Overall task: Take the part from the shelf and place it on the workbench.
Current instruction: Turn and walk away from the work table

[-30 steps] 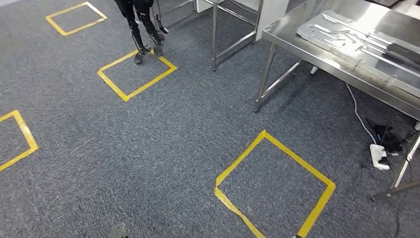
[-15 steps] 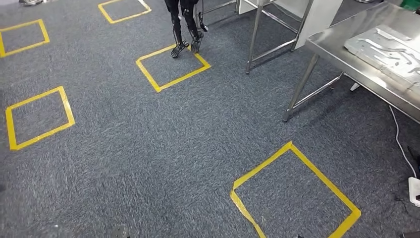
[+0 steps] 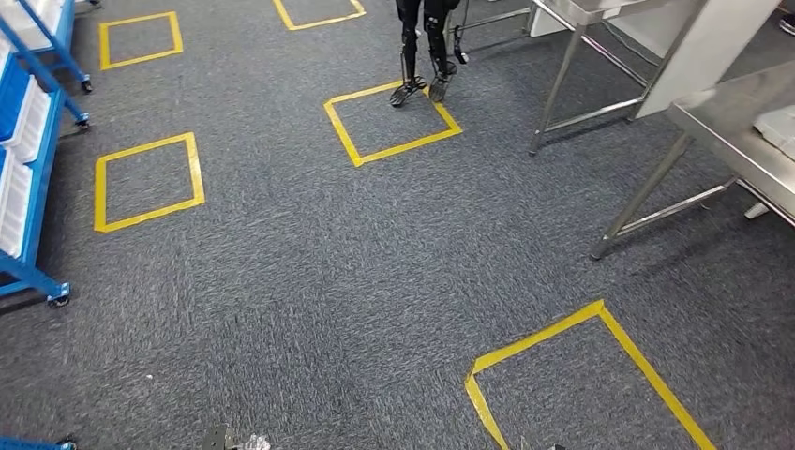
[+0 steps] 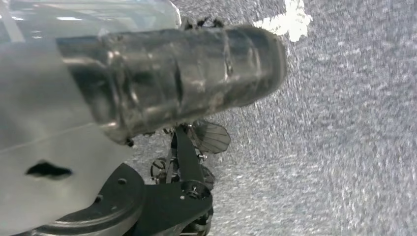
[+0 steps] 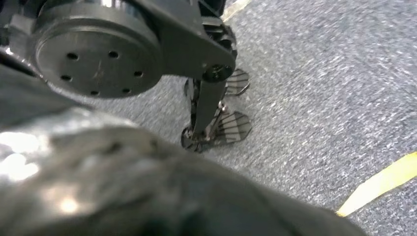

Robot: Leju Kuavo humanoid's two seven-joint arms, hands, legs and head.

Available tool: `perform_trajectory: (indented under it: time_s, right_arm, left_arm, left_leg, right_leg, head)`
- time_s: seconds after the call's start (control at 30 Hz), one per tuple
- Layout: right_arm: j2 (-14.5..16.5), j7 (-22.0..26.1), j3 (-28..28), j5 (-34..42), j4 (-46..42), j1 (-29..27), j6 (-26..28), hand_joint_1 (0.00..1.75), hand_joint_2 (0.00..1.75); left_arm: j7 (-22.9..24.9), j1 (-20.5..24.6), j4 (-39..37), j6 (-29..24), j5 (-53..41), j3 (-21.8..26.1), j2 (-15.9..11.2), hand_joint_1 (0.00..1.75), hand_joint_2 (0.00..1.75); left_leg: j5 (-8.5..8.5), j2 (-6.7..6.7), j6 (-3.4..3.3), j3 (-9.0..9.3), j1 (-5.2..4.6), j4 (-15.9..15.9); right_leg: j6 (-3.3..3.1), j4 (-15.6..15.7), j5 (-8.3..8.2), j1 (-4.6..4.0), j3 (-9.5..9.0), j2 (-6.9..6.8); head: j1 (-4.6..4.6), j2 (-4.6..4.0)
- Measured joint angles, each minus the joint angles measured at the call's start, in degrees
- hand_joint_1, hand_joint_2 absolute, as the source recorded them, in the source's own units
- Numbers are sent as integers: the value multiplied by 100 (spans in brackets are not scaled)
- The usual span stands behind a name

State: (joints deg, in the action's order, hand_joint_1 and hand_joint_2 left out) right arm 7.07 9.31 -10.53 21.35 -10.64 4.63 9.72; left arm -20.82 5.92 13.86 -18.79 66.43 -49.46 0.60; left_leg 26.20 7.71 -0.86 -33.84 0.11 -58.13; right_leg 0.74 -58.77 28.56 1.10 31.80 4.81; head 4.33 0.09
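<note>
A blue wheeled shelf (image 3: 28, 141) with white trays (image 3: 11, 202) stands at the left edge of the head view; I cannot make out single parts on it. The steel workbench (image 3: 722, 127) shows its corner at the right edge, with a pale metal panel (image 3: 780, 127) lying on it. My left hand (image 4: 172, 83) hangs over the carpet as a thick grey shape under clear wrap; its fingers are hidden. My right hand (image 5: 123, 187) is a blurred grey mass close to the lens, and nothing held can be seen.
Grey carpet carries several yellow tape squares, one close ahead (image 3: 581, 384) and one farther off (image 3: 394, 122). Another robot's dark legs (image 3: 424, 56) stand at that far square. A second steel table (image 3: 581, 19) and a white post (image 3: 698, 47) stand at the back right.
The camera has turned left: the whole scene slid right. The workbench moved to the right edge and the blue shelf came into view on the left.
</note>
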Motion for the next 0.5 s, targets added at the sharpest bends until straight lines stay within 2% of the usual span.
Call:
perform_trajectory:
  time_s: [0.03,0.07,0.1,0.13,0.17,0.2,0.23,0.27,0.3,0.33,0.4,0.43,0.47,0.5]
  right_arm:
    - [4,-6,14,-5,0,6,3,0,0]
    - [6,-11,23,-13,0,8,3,0,0]
    - [8,-15,29,-20,0,9,2,0,0]
    - [11,-20,34,-29,0,8,-1,0,0]
    - [10,-25,41,-42,0,3,-3,0,0]
    - [11,-29,53,-54,0,-3,-6,0,0]
    - [11,-35,66,-69,0,-9,-8,0,0]
    - [10,-41,78,-87,0,-13,-8,0,0]
    - [10,-46,91,-106,0,-12,-8,0,0]
    - [10,-50,107,-128,0,-11,-9,0,0]
    - [10,-52,148,-163,0,-7,-10,0,0]
    - [9,-51,164,-178,0,-4,-10,0,0]
    - [9,-50,176,-192,0,1,-10,0,0]
    - [9,-49,185,-212,0,7,-10,0,0]
  left_arm:
    - [-4,-9,0,1,0,0,-10,0,0]
    - [-9,-23,0,2,1,0,-21,0,0]
    - [-15,-32,0,4,2,0,-31,0,0]
    - [-21,-31,0,7,2,0,-39,0,0]
    - [-26,-25,0,9,2,0,-41,0,0]
    - [-32,-16,0,12,2,0,-40,0,0]
    - [-40,-9,0,14,2,0,-39,0,0]
    - [-49,-9,0,15,2,0,-39,0,0]
    - [-58,-15,0,15,3,0,-38,0,0]
    - [-67,-23,0,15,5,0,-38,0,0]
    - [-79,-25,0,15,8,0,-37,0,0]
    - [-86,-15,0,15,9,0,-35,0,0]
    - [-91,-6,0,15,10,0,-33,0,0]
    - [-94,-3,0,15,12,0,-31,0,0]
  left_leg:
    - [-13,66,40,-19,14,21]
    - [-2,33,71,-38,13,-1]
    - [59,-86,97,-90,8,-96]
    - [186,-261,119,-196,5,-312]
    - [361,-470,140,-358,8,-638]
    - [541,-600,165,-556,18,-1016]
    - [664,-668,190,-734,35,-1351]
    - [685,-705,211,-829,51,-1524]
    - [597,-735,228,-811,68,-1482]
    - [422,-783,239,-672,82,-1222]
    - [72,-1030,231,-244,82,-449]
    - [-21,-1123,203,-96,71,-177]
    - [-47,-1177,166,-27,55,-44]
    - [-34,-1137,124,-27,36,-26]
  right_leg:
    - [-35,15,-13,-1,-23,-75]
    - [-72,48,-30,6,-55,-149]
    - [-112,87,-51,18,-88,-230]
    - [-143,119,-68,28,-117,-318]
    - [-163,134,-71,17,-128,-407]
    - [-177,136,-67,5,-130,-499]
    - [-181,135,-58,-4,-132,-595]
    - [-179,134,-46,-7,-138,-685]
    - [-171,133,-32,-6,-149,-769]
    - [-156,132,-14,-1,-169,-846]
    - [-99,123,38,-14,-223,-975]
    - [-62,119,65,-27,-246,-1031]
    - [-25,118,87,-45,-267,-1082]
    - [11,127,102,-55,-287,-1137]
  head:
    - [-2,0]
    - [-1,0]
    - [13,0]
    - [27,0]
    - [39,0]
    - [50,0]
    - [49,0]
    - [49,0]
    - [49,0]
    - [50,0]
    - [53,0]
    - [46,0]
    - [38,0]
    - [29,0]
